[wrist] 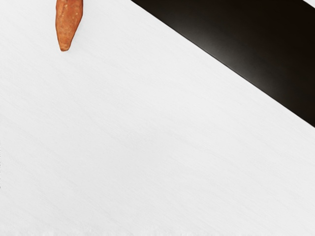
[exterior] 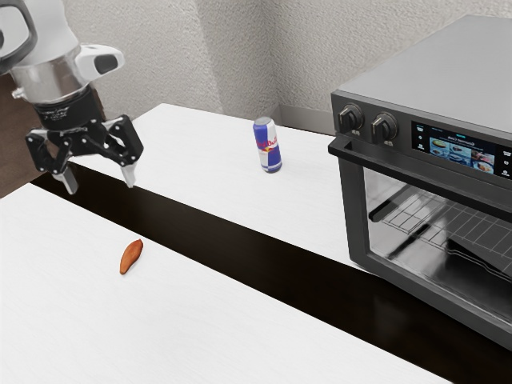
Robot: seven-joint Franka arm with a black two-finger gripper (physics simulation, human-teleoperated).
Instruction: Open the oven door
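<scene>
My gripper (exterior: pixel 101 186) hangs above the table at the exterior view's left, its two fingers wide apart and nothing between them. Far from it, at the exterior view's right, stands the grey oven, whose glass door (exterior: pixel 432 232) is closed against the front. A dark bar handle (exterior: pixel 424 182) runs along the door's top edge, below the knobs and the lit display. Racks can be seen through the glass. The oven's far side is cut off by the picture's edge.
An orange-brown sweet potato (exterior: pixel 131 256) lies on the white table (exterior: pixel 176 320); the wrist view catches the sweet potato's tip (wrist: pixel 68 24). A blue and silver can (exterior: pixel 267 146) stands upright between gripper and oven. A black strip (exterior: pixel 240 248) crosses the tabletop.
</scene>
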